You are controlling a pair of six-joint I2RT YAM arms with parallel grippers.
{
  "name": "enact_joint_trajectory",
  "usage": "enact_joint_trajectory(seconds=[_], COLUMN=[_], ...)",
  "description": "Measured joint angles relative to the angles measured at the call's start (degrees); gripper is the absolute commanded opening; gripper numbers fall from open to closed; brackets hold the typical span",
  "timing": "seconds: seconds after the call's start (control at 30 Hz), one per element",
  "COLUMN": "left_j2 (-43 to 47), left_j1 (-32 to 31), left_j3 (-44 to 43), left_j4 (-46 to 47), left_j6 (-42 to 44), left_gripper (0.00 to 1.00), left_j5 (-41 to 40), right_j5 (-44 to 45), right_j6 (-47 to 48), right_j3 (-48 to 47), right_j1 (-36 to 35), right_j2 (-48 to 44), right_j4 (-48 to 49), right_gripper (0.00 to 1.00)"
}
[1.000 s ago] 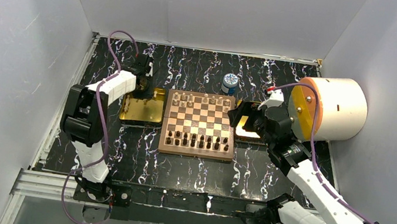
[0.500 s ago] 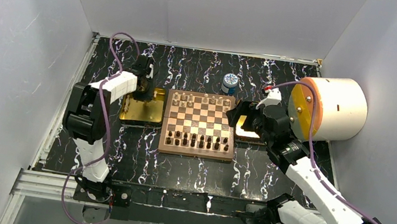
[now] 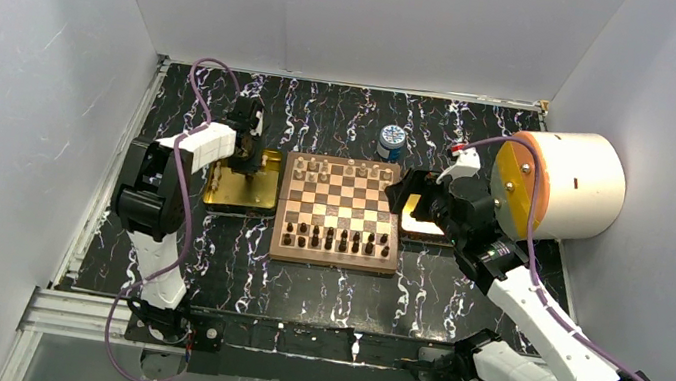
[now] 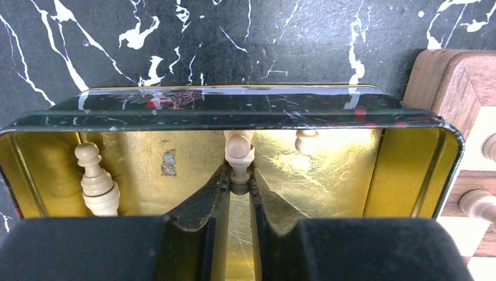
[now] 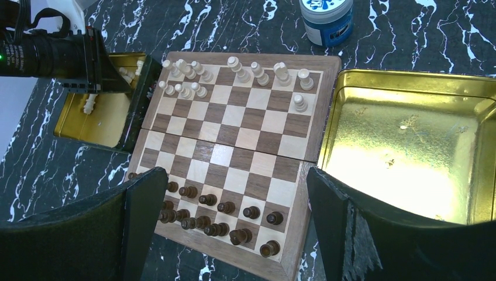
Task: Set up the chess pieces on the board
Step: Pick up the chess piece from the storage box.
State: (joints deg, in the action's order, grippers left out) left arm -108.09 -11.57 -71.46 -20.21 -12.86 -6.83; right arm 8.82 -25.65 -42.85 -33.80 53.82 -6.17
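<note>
Item: left gripper [image 4: 240, 182], jaws just closed from a narrow gap onto one cream pawn [image 4: 240, 155] inside the tray [image 4: 409, 146] at the board's [image 3: 339, 213] 9 o'clock. I judge the pick made, so a lift to the board comes next. Right gripper [image 3: 418, 201]: spread wide, empty, over the board's 3 o'clock edge.

Robot lab test cell. Plain white panel walls [image 3: 341, 9] box in black marble-print tabletop [image 3: 319, 289]. Aluminium rail [image 3: 73, 313] at near edge. Left arm [image 3: 156, 194], right arm [image 3: 545, 333] bolted there; purple cables [image 3: 194, 73] loop loose.
</note>
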Motion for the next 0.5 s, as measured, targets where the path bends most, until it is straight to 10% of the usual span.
enact_joint_trajectory(seconds=[0.5], left_j2=[6.71], left_j1=[0.02], left_j3=[-0.26], left_j4=[-8.74], left_j6=[-0.2], left_gripper=[0.06], left_j5=[-0.15], right_j5=[-2.34], right_j6=[-1.36], right_j3=[-0.02], right_j1=[0.0], right_j2=[0.94], right_j4=[-0.13], right_gripper=[0.99])
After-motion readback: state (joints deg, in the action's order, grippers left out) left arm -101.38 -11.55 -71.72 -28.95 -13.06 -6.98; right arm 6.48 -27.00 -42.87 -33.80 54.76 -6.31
